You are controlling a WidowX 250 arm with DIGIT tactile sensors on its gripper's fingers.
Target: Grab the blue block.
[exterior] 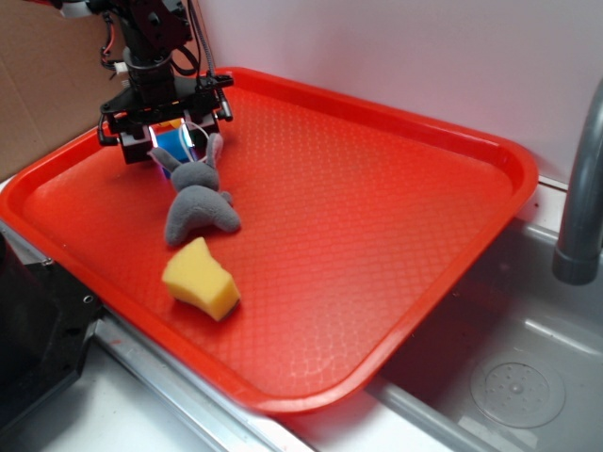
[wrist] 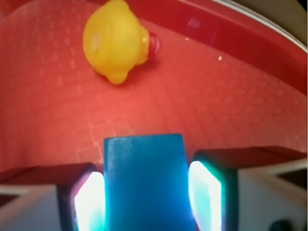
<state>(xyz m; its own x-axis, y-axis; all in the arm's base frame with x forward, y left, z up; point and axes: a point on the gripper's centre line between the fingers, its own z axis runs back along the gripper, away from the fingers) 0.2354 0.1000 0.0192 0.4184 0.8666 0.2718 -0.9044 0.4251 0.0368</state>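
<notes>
Sitting at the far left corner of the red tray [exterior: 405, 179], the blue block [wrist: 144, 183] lies squarely between the two fingers of the gripper [exterior: 170, 139], a lit pad close on each side. From the wrist view the pads look pressed to, or just shy of, its flat side faces, so the fingers stand narrow around it; whether they truly bear on it I cannot tell. By its looks the block is small, stiff and light, with plain smooth faces that could slip under a weak squeeze, so the two opposite flat sides are the right place to take hold, low enough for the pads to seat fully. It should not crush or break. Just beside it in the exterior view lies a grey plush bunny [exterior: 196, 202], its ears near the gripper, soft enough to snag. A yellow duck [wrist: 115, 41] sits apart beyond the block, and a yellow sponge [exterior: 201, 279] lies nearer the front.
</notes>
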